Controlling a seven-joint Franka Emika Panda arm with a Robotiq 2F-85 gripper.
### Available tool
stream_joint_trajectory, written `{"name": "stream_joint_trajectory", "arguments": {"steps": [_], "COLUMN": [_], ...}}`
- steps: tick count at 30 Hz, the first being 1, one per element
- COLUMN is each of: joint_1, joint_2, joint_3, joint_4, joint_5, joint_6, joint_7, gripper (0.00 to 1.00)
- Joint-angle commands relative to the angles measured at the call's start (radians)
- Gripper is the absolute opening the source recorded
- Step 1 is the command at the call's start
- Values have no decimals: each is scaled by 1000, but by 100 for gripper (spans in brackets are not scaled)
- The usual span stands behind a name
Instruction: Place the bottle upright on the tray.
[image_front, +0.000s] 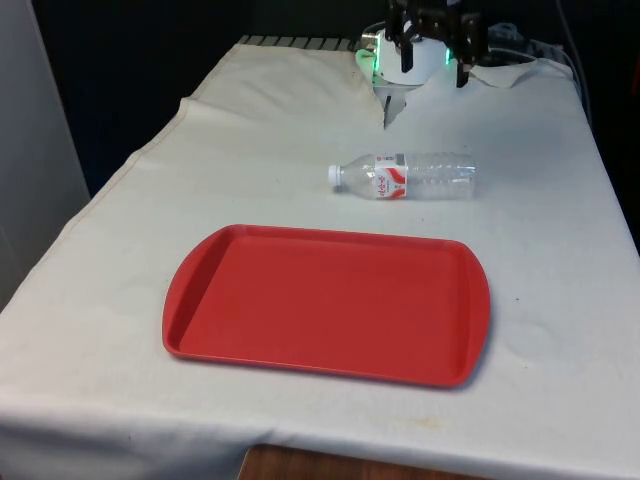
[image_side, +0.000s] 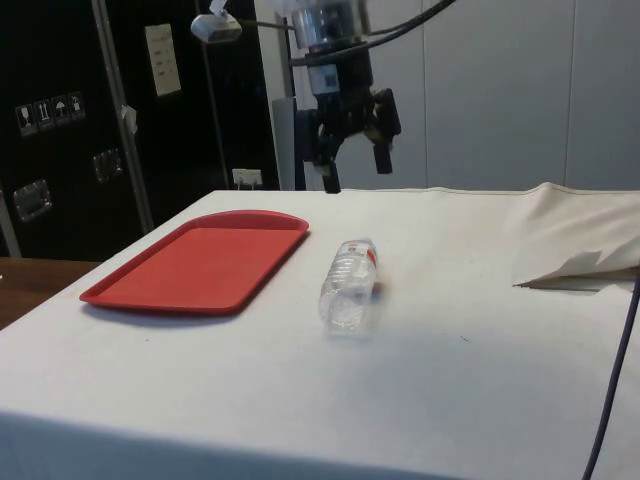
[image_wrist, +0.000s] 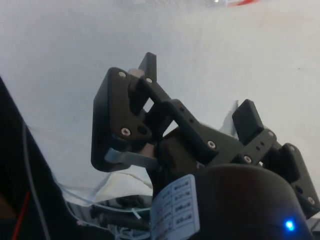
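A clear plastic bottle with a red and white label lies on its side on the white cloth, its white cap toward the front view's left. It rests just beyond the far rim of the flat red tray, which has nothing on it. My gripper hangs open and holds nothing, well above the cloth and about straight over the bottle. In the side view the tray sits beside the bottle. In the wrist view my gripper has both black fingers spread over bare cloth.
A raised fold of cloth lies at the far end near the robot's base, also seen as a fold in the side view. A dark cable hangs off the table edge there.
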Motion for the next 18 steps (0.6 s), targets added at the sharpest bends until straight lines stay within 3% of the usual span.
{"name": "stream_joint_trajectory", "arguments": {"steps": [1,18], "joint_1": [1,-8], "joint_2": [2,40], "joint_3": [-1,0], "joint_4": [-5,0], "joint_5": [20,117], "joint_6": [16,13], "joint_7": [0,0], "gripper": [100,100]}}
